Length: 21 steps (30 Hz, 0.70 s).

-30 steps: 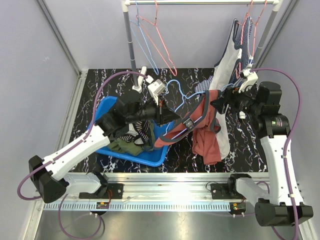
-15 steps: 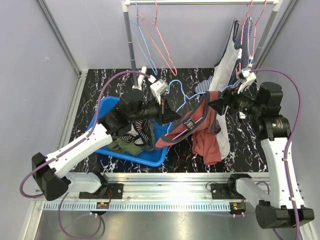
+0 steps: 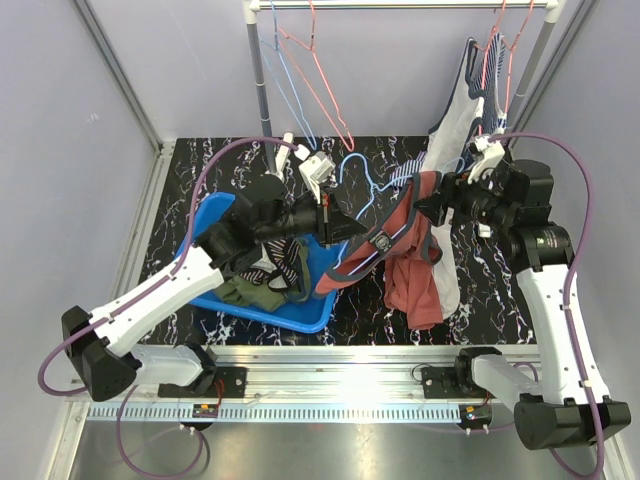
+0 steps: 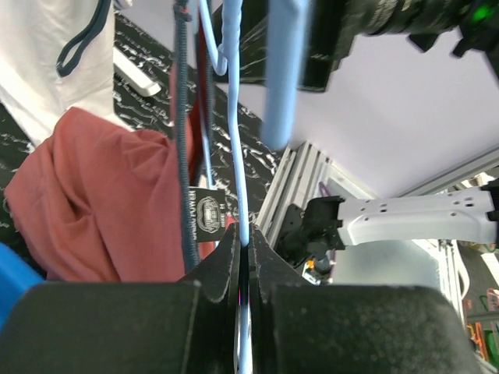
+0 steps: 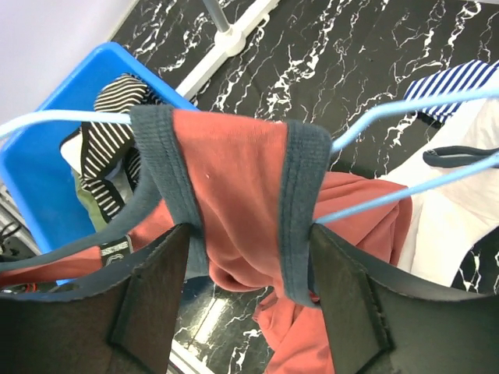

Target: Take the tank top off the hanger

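Note:
A rust-red tank top (image 3: 410,255) with dark grey trim hangs from a light blue wire hanger (image 3: 362,183) held in the air over the table's middle. My left gripper (image 3: 328,215) is shut on the hanger's wire (image 4: 234,117), which runs straight up between the closed fingers (image 4: 244,245). My right gripper (image 3: 437,205) is at the garment's shoulder. In the right wrist view one strap (image 5: 234,156) lies flat over the hanger (image 5: 405,105), and my open fingers (image 5: 248,234) straddle it, each touching a trimmed edge. The body of the top (image 4: 109,195) sags below.
A blue bin (image 3: 215,215) with several clothes sits at the left under my left arm. The rack pole (image 3: 262,80) stands behind, with empty pink and blue hangers (image 3: 320,90). White and striped garments (image 3: 455,120) hang at the back right, close behind my right gripper.
My right gripper has moved a little left onto the strap and its fingers have narrowed slightly. The left gripper has lifted the hanger a little, still shut on it.

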### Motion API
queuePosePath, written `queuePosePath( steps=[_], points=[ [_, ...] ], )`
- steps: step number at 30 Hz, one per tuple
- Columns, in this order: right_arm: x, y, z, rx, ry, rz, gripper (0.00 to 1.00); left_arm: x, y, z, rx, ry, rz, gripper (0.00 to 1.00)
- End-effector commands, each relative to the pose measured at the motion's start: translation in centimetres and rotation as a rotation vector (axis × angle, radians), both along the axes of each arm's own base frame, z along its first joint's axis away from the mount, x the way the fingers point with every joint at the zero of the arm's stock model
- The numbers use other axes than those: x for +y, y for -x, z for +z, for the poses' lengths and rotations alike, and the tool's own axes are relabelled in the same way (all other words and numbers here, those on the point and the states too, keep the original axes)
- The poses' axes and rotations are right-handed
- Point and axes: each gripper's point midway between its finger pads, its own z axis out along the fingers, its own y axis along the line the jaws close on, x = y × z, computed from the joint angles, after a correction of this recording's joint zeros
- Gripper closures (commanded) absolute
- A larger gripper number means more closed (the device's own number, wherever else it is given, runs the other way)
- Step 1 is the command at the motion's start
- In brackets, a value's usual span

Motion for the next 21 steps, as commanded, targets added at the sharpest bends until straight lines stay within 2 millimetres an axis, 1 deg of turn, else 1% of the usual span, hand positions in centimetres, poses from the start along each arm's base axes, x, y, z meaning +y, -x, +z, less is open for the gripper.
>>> queuePosePath(
  steps=[1, 2, 4, 5, 6, 8, 9, 10, 12, 16, 17, 18, 20, 21],
  points=[
    [-0.1, -1.1, 0.9, -0.056, 0.035, -0.023, 0.32, -0.7, 0.8, 5.6, -0.067, 0.153, -0.045, 1.0],
    [-0.1, -1.3, 0.9, -0.056, 0.038, -0.022, 0.39, -0.8, 0.9, 5.7, -0.065, 0.158, -0.048, 1.0],
    [0.1, -1.4, 1.1, -0.06, 0.035, -0.018, 0.49, -0.9, 0.8, 5.5, -0.062, 0.156, -0.048, 1.0],
    [0.1, -1.3, 1.2, -0.063, 0.034, -0.017, 0.6, -0.9, 0.7, 5.2, -0.06, 0.149, -0.045, 1.0],
    [0.1, -1.3, 1.6, -0.073, 0.033, -0.014, 0.65, -0.9, 0.6, 5.0, -0.063, 0.141, -0.037, 1.0],
    [0.1, -1.2, 1.9, -0.085, 0.037, -0.012, 0.79, -0.8, 0.5, 4.2, -0.056, 0.122, -0.029, 1.0],
    [0.0, -1.2, 2.2, -0.093, 0.037, -0.015, 1.0, -0.6, 0.3, 4.0, -0.066, 0.113, -0.018, 1.0],
    [0.0, -1.1, 2.5, -0.101, 0.038, -0.02, 1.0, -0.5, 0.2, 3.3, -0.053, 0.091, -0.012, 1.0],
    [-0.2, -0.9, 3.2, -0.124, 0.038, -0.027, 1.0, -0.3, -0.1, 2.5, -0.064, 0.064, 0.005, 1.0],
    [-1.1, -0.5, 4.5, -0.16, 0.045, -0.068, 1.0, 0.8, -0.8, 0.0, -0.06, -0.036, 0.053, 1.0],
    [-1.9, -0.6, 5.1, -0.191, 0.075, -0.096, 1.0, 1.2, -0.9, -0.3, -0.062, -0.051, 0.063, 1.0],
    [-2.4, -0.7, 5.4, -0.197, 0.083, -0.116, 1.0, 1.8, -1.5, -0.8, -0.077, -0.077, 0.09, 1.0],
    [-4.3, -1.1, 5.6, -0.204, 0.118, -0.194, 1.0, 3.1, -1.5, -1.2, -0.094, -0.119, 0.114, 1.0],
    [-4.9, -1.1, 5.5, -0.202, 0.131, -0.217, 1.0, 3.8, -1.7, -1.9, -0.091, -0.141, 0.123, 1.0]
  ],
)
